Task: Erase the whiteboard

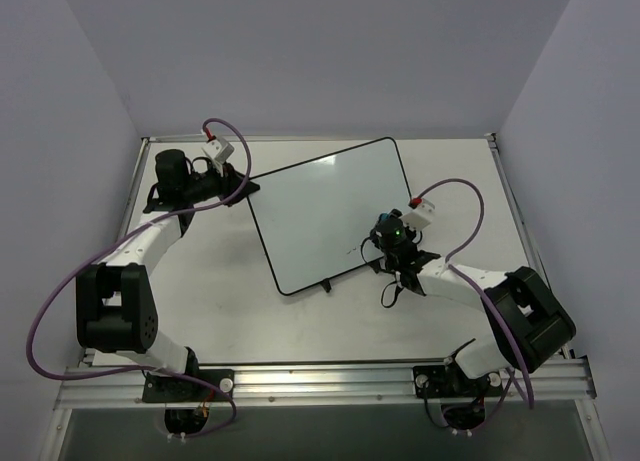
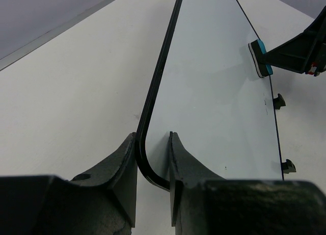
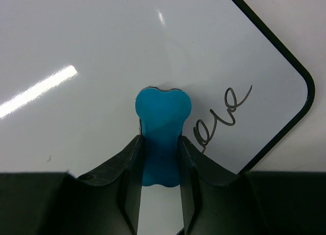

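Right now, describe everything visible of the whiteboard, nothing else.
The whiteboard is a large flat white rectangle with rounded corners, a thin black frame and two small black clips on one long edge. Its glossy face shows glare. It is tilted up off the table, turned askew. Dark cursive writing sits near one corner. The left tool straddles another corner's frame; whether it clamps is unclear. The right tool holds a blue eraser against the face beside the writing.
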